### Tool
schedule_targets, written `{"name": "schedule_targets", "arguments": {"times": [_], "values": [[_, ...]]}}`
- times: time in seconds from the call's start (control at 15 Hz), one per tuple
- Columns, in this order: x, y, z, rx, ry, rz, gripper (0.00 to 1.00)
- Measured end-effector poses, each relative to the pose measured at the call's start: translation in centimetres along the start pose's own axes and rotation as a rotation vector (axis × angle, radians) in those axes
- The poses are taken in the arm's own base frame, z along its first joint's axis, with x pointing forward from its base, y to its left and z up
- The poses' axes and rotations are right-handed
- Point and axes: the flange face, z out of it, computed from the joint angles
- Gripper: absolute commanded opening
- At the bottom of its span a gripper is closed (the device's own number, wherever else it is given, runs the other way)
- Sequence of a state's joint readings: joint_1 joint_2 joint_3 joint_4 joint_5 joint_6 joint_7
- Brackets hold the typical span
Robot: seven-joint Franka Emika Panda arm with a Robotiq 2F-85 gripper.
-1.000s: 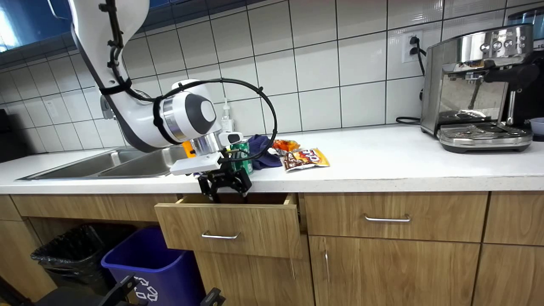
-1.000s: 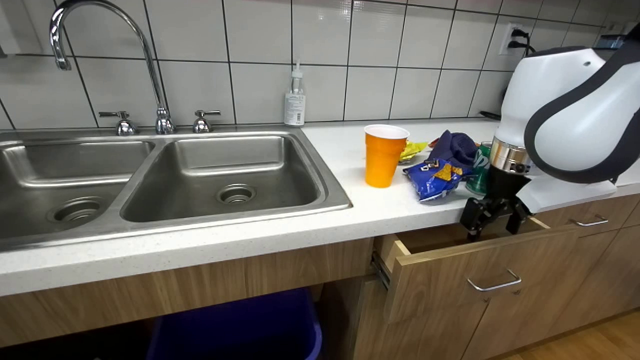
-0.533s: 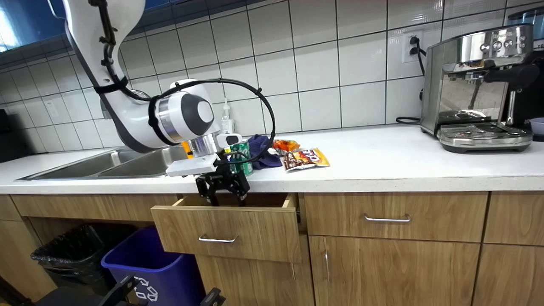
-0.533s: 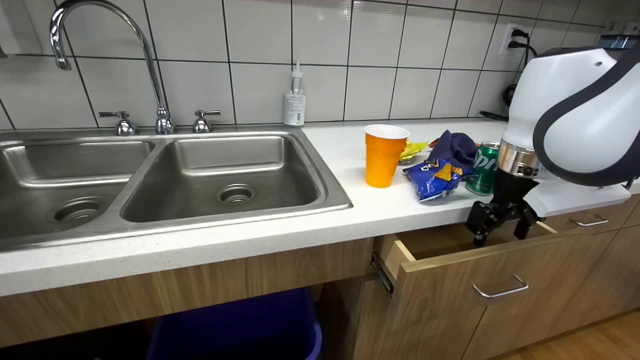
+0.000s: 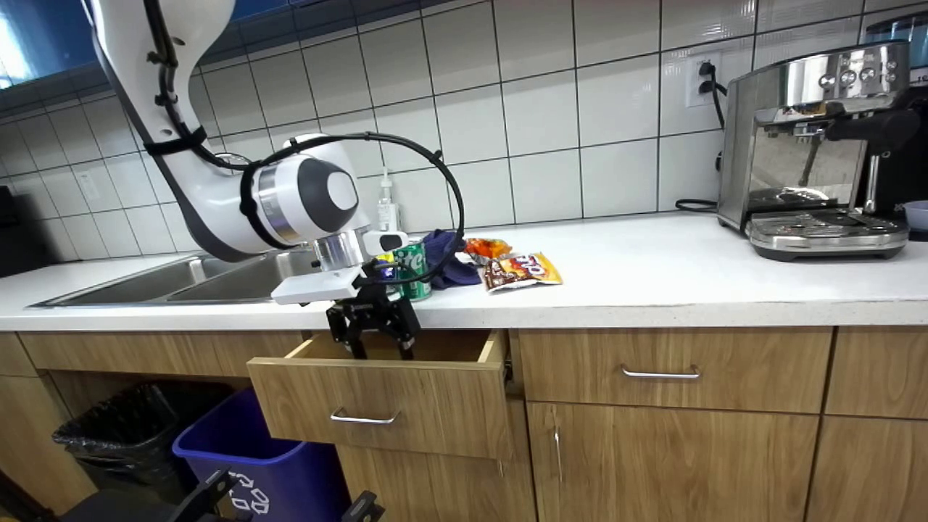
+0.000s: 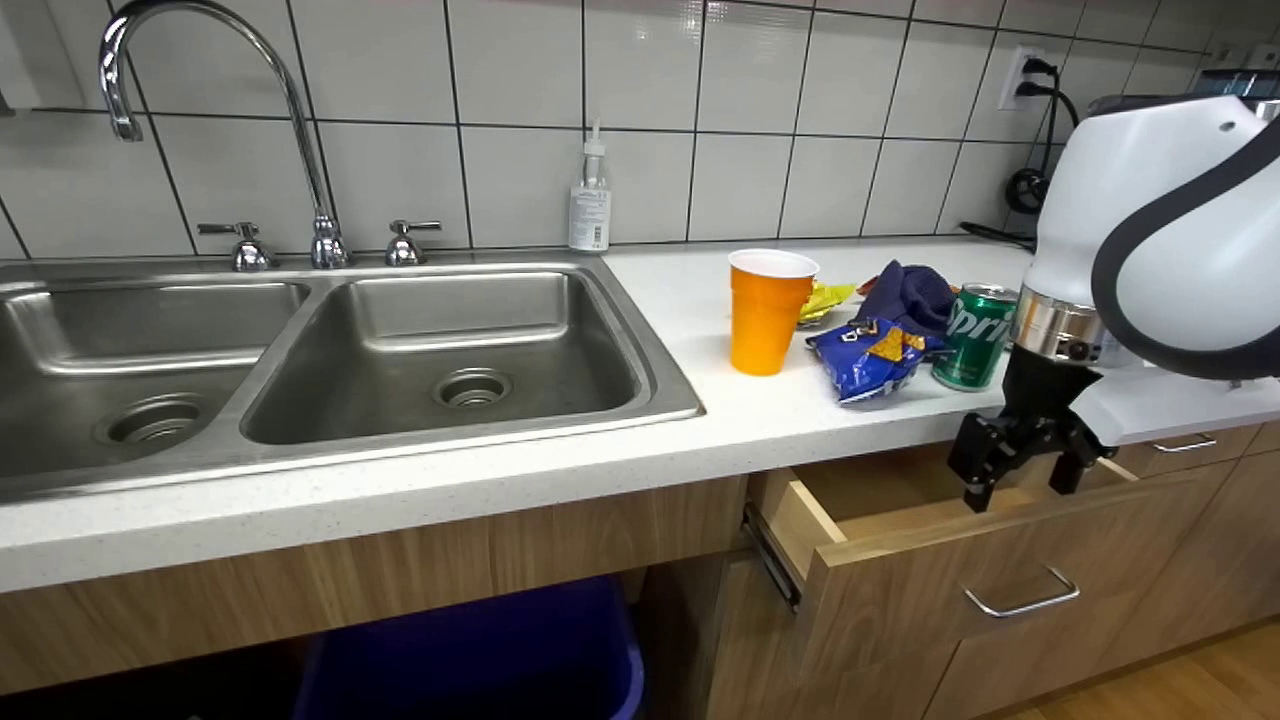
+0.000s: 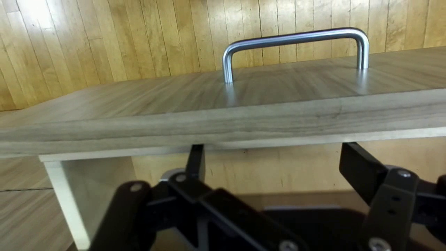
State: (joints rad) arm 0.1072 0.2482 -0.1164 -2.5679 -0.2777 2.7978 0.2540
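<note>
The drawer (image 5: 435, 406) protrudes part-way from beneath the table (image 5: 652, 272). The claw (image 7: 273, 146), fingertips (image 7: 196, 160) spread and gripping nothing, reaches down into the drawer, just behind its front panel (image 7: 313, 118); contact there cannot be confirmed. The step in hand is judged to be an outward pull from inside. Load both fingertips evenly against the front panel, draw parallel to the drawer's slide rail (image 6: 770, 562), and avoid tilting. Observe clearance to the Sprite can (image 6: 970, 340) above the drawer.

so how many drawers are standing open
1: the drawer under the countertop, below the green can, with the gripper at its front. Any outside the views can't be counted.
</note>
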Motion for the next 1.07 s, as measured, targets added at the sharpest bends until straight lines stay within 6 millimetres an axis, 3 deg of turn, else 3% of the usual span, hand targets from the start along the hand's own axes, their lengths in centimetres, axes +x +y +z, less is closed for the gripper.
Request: {"name": "schedule_targets", "arguments": {"times": [1.07], "values": [[-4.1,-0.1,0.2,-0.019,-0.123,-0.006,1.0]]}}
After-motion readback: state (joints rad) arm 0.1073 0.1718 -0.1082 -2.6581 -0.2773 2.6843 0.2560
